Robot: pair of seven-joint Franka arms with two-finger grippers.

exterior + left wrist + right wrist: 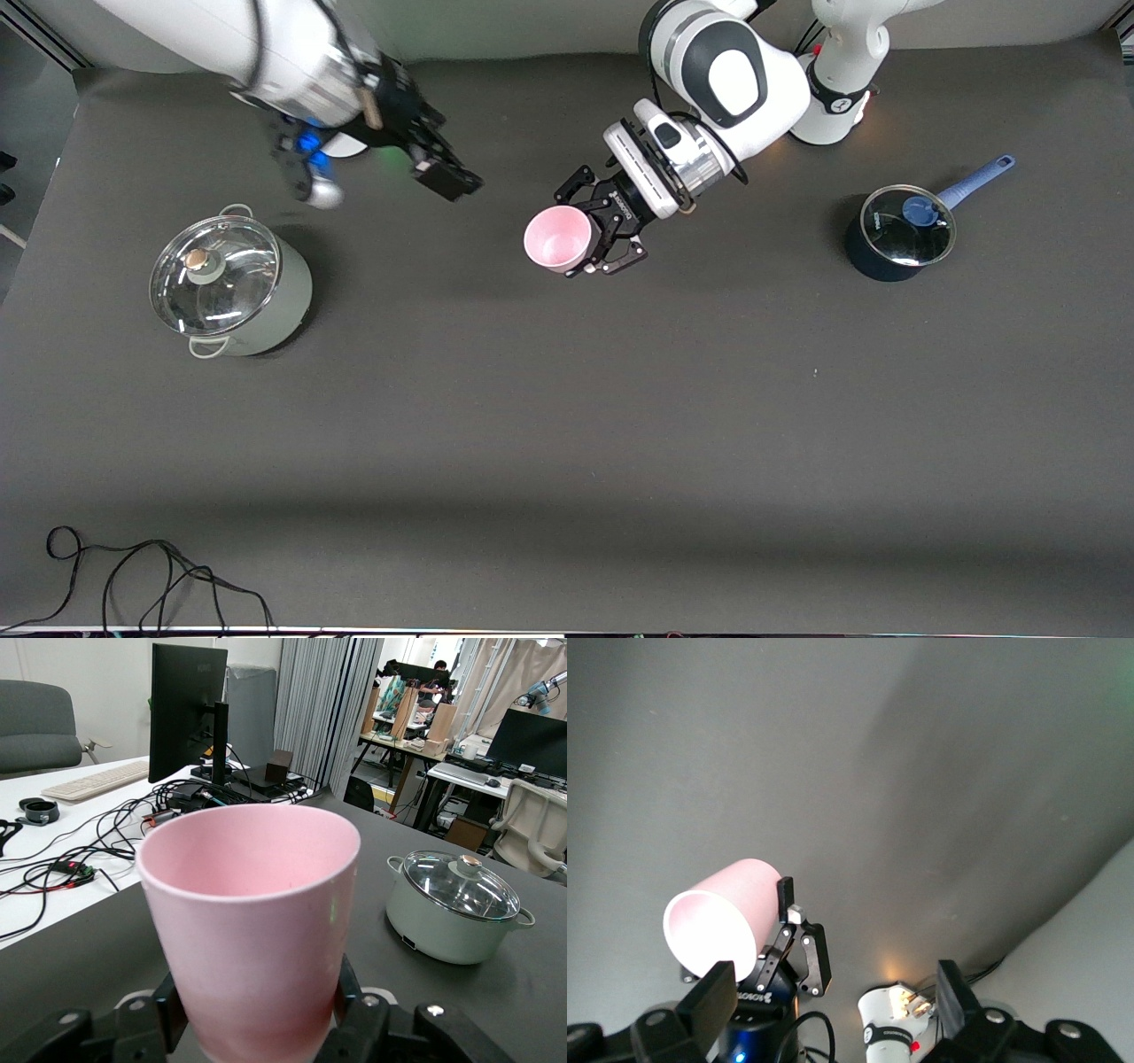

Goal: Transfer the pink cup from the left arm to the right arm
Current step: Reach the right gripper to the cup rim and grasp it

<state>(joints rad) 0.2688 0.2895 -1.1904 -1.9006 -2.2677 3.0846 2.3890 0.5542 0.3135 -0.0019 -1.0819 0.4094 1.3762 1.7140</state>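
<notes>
We see the left end effector [592, 232] clamped around the pink cup [557, 237], holding it tipped above the middle of the desk [567, 425]. The right end effector [443, 174] hangs spread open nearby, apart from the cup.

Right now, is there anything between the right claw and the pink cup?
Nothing: in the front view only bare table shows between the open right claw and the pink cup, which the left claw holds.
</notes>
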